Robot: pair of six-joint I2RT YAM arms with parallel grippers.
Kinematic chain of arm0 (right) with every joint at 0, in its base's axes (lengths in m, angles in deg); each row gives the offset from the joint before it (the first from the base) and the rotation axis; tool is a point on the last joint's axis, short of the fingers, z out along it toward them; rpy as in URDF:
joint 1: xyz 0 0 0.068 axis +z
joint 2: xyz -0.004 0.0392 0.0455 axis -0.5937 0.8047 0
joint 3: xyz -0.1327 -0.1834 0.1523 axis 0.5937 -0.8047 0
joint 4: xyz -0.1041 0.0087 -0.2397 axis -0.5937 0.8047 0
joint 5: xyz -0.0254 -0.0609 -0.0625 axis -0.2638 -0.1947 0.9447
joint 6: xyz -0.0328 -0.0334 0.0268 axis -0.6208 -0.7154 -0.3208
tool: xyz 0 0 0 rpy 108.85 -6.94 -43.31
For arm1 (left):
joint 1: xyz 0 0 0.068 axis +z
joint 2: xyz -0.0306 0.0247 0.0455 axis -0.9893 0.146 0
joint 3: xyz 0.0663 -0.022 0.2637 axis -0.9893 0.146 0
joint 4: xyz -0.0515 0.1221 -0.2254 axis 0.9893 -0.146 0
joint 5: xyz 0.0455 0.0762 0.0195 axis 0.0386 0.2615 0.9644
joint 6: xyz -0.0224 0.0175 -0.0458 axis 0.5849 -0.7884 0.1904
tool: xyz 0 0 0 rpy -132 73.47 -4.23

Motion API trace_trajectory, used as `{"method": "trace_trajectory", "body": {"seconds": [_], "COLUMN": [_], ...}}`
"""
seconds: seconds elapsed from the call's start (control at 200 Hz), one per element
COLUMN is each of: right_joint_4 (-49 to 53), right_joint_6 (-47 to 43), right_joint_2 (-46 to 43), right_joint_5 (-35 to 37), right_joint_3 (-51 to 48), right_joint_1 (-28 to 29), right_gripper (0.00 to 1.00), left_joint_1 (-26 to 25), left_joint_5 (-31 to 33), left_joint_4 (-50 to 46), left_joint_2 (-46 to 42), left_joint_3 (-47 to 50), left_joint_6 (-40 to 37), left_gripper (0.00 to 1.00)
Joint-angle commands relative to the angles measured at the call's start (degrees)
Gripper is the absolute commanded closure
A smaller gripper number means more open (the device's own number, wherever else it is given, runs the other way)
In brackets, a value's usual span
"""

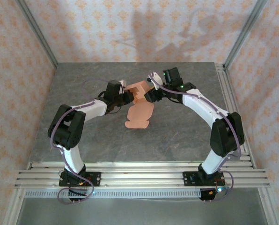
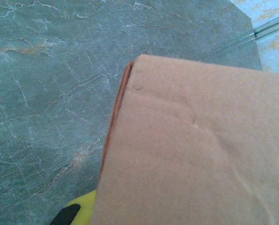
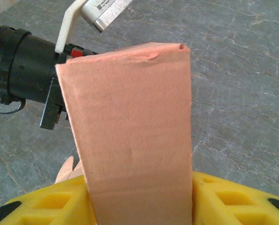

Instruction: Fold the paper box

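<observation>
The salmon-orange paper box (image 1: 138, 90) is held up between the two grippers at the middle back of the table, and its rounded flaps (image 1: 139, 117) hang down to the surface. My right gripper (image 1: 151, 93) is shut on it. In the right wrist view a folded panel of the paper box (image 3: 130, 117) stands between the yellow fingers (image 3: 223, 197), which press on both its sides. My left gripper (image 1: 129, 97) meets the box from the left. In the left wrist view the paper box (image 2: 191, 150) covers the jaws, and one yellow finger (image 2: 81, 208) shows beside its left edge.
The grey marbled table (image 1: 83, 136) has aluminium rails along its right side (image 1: 233, 103) and front edge (image 1: 139, 171). Patterned walls close in the back and both sides. The left arm's black wrist (image 3: 22, 70) sits just behind the box in the right wrist view.
</observation>
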Motion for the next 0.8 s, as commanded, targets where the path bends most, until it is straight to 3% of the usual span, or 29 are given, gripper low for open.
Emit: {"method": "trace_trajectory", "body": {"seconds": [0.0, 0.36, 0.531, 0.661, 0.796], "right_joint_4": [-1.81, -11.79, -18.49, -20.99, -20.20], "right_joint_6": [0.99, 8.96, 15.32, 21.25, 26.66], "right_joint_2": [-2.60, -6.56, -10.04, -12.15, -13.77], "right_joint_5": [-1.07, 7.04, 9.71, 13.52, 14.87], "right_joint_3": [-1.00, -5.32, -9.81, -12.20, -13.66], "right_joint_1": [1.27, -1.71, -4.73, -6.30, -6.47], "right_gripper": [0.49, 0.14, 0.08, 0.08, 0.08], "left_joint_1": [-0.01, 0.39, 1.26, 1.77, 1.79], "left_joint_5": [1.25, 2.91, 4.10, 3.56, 8.97], "left_joint_4": [0.81, -2.62, -7.99, -29.75, -52.21], "left_joint_2": [0.23, -3.37, -5.73, -4.95, -2.18], "left_joint_3": [-1.16, 1.61, 1.55, -8.47, -18.80], "left_joint_6": [0.73, -4.20, -8.33, -17.98, -24.99], "left_gripper": [1.00, 1.00, 1.00, 1.00, 1.00]}}
